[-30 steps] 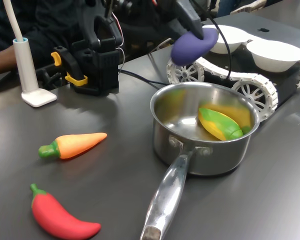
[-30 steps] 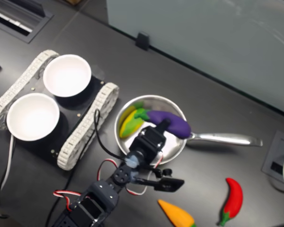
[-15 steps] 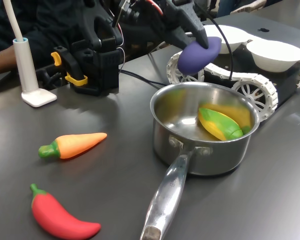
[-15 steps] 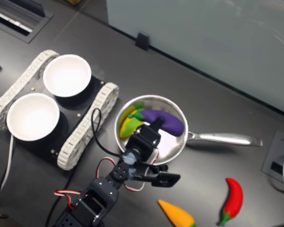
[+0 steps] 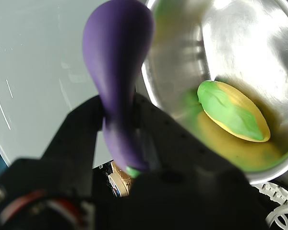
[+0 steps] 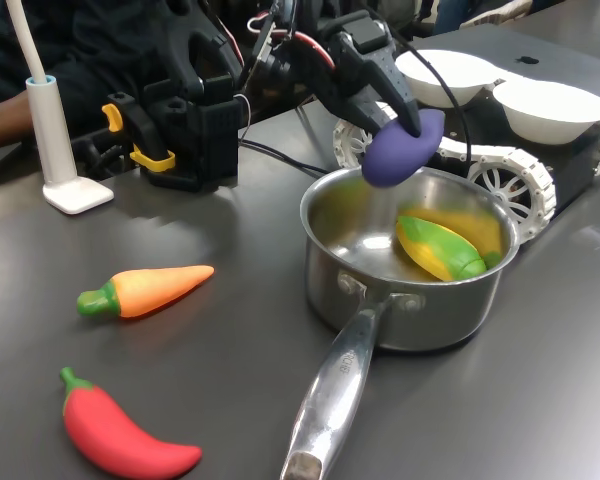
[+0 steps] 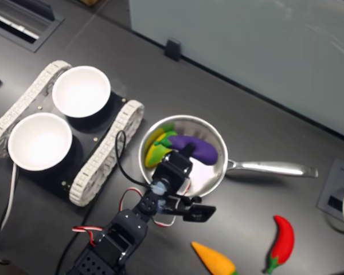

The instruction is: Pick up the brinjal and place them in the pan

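My gripper (image 6: 401, 124) is shut on the purple brinjal (image 6: 405, 148) and holds it just above the far rim of the steel pan (image 6: 410, 312). Seen from above in the second exterior view, the brinjal (image 7: 195, 148) hangs over the pan's bowl (image 7: 220, 150), with the gripper (image 7: 184, 152) at its middle. Up close in the wrist view, black fingers (image 5: 86, 127) clamp the brinjal (image 5: 117, 67) around its middle, and the pan (image 5: 182, 52) lies beyond it. A yellow-green toy vegetable (image 6: 440, 250) lies inside the pan.
An orange carrot (image 6: 145, 290) and a red chilli (image 6: 120, 432) lie on the dark table at the first exterior view's left. Two white bowls (image 7: 80, 90) sit on a tracked vehicle (image 6: 500, 170) behind the pan. The pan's long handle (image 6: 330, 400) points toward the front edge.
The gripper has carried the brinjal lower and further in over the pan's bowl. The pan, carrot and chilli have stayed put.
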Action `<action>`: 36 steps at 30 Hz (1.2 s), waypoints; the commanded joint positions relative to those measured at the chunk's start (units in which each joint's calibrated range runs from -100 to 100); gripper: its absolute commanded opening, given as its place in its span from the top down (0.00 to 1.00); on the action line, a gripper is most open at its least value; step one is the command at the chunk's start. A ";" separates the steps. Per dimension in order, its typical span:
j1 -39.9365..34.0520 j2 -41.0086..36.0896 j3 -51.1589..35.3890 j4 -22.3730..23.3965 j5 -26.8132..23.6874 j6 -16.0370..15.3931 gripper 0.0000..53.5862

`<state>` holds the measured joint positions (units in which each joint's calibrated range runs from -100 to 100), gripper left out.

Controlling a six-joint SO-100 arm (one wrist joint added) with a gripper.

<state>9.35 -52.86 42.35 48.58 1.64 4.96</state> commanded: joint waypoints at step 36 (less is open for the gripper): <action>-3.27 -2.60 7.03 -7.25 1.37 -0.34 0.58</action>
<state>7.04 -52.86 50.95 44.58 2.76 4.96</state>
